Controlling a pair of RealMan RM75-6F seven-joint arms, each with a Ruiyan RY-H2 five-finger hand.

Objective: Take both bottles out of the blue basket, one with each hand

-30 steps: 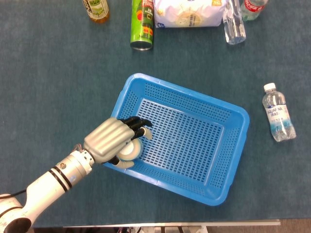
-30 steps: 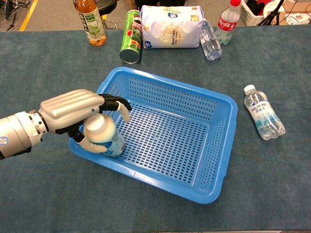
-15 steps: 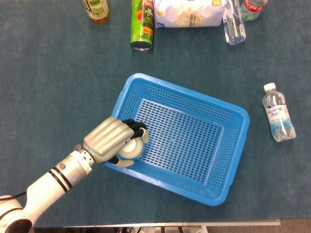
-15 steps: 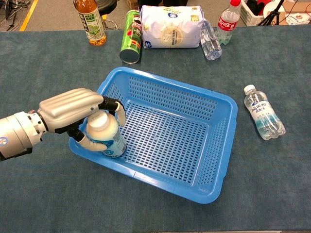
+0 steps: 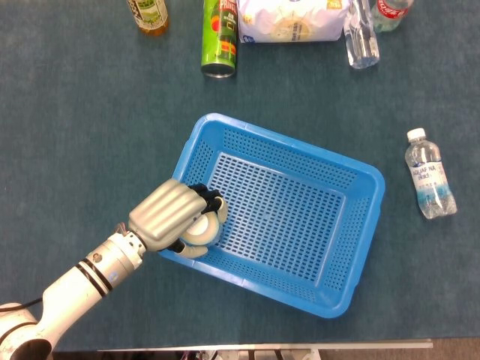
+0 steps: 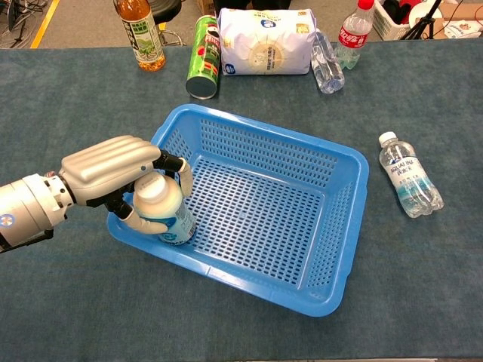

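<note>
A blue basket (image 5: 360, 217) (image 6: 343, 219) lies in the middle of the table. My left hand (image 5: 169, 214) (image 6: 113, 170) grips a white bottle (image 5: 202, 231) (image 6: 162, 211) with a blue label, upright at the basket's near-left corner, its base still inside the rim. Fingers wrap around its upper part. A clear water bottle (image 5: 430, 184) (image 6: 409, 183) lies on its side on the table to the right of the basket. My right hand shows in neither view.
Along the far edge stand a tea bottle (image 6: 140, 34), a green can lying toward me (image 6: 202, 56), a white bag (image 6: 264, 41), a clear bottle on its side (image 6: 326, 60) and a cola bottle (image 6: 353, 32).
My left hand's fingers have curled tighter around the white bottle, which still stands at the basket's corner.
</note>
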